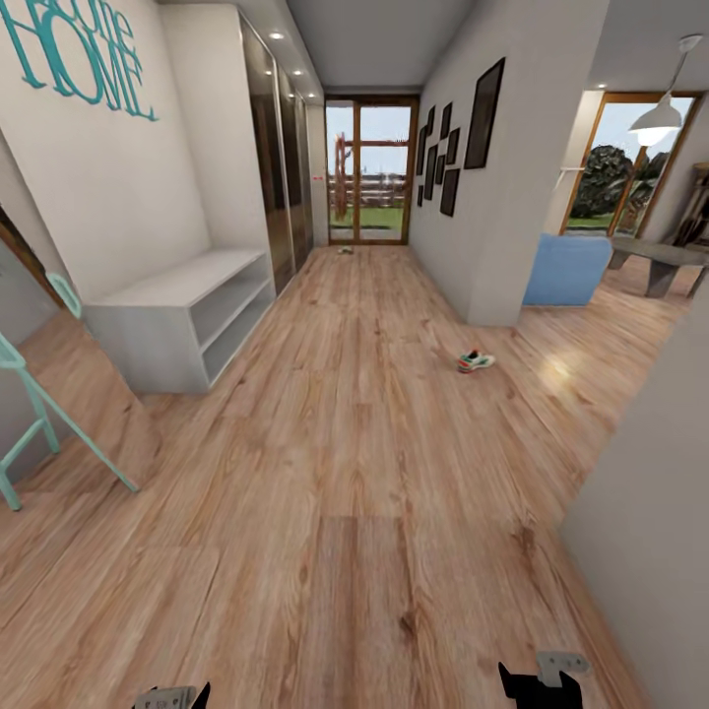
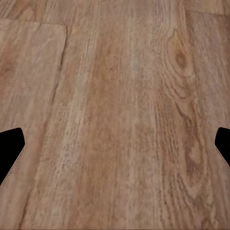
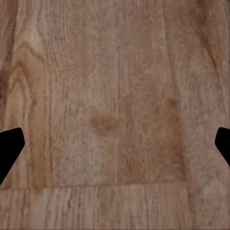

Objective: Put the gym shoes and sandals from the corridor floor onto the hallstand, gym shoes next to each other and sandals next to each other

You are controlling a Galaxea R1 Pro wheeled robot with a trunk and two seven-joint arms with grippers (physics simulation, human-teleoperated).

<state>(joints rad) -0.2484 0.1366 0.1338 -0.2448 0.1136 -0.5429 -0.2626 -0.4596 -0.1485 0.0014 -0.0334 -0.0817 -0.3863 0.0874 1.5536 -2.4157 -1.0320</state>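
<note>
The left gripper (image 2: pixel 115 148) hangs over the corridor floor (image 2: pixel 120 96) with its two dark fingertips (image 2: pixel 10 148) spread wide, nothing between them but bare wood grain. The right gripper (image 3: pixel 115 148) is the same: fingers (image 3: pixel 9 148) spread apart, empty, facing planks and a knot in the boards. In the head view both grippers just peek in at the lower edge, the left gripper (image 1: pixel 172 697) and the right gripper (image 1: pixel 542 681), each above the floor and touching nothing.

Further out, the light brown floor (image 1: pixel 345 473) runs down the corridor. At the left edge stands a turquoise frame (image 1: pixel 39 414) against the wall. Beyond it, along the left wall, sits the hallstand (image 1: pixel 182 315), pale grey-white, with two long open shelves below its flat top; the shelves and the top look bare. Above it are turquoise letters (image 1: pixel 79 49) on the wall.

One gym shoe (image 1: pixel 476 361), white with green and red-orange, lies on the floor to the right of centre, near the corner of the right-hand wall and well apart from the hallstand. A blue seat (image 1: pixel 566 269) shows behind that corner.

At the far end, a small thing (image 1: pixel 345 250) lies on the floor before the glass door (image 1: pixel 371 169); it is too small to tell what it is.
</note>
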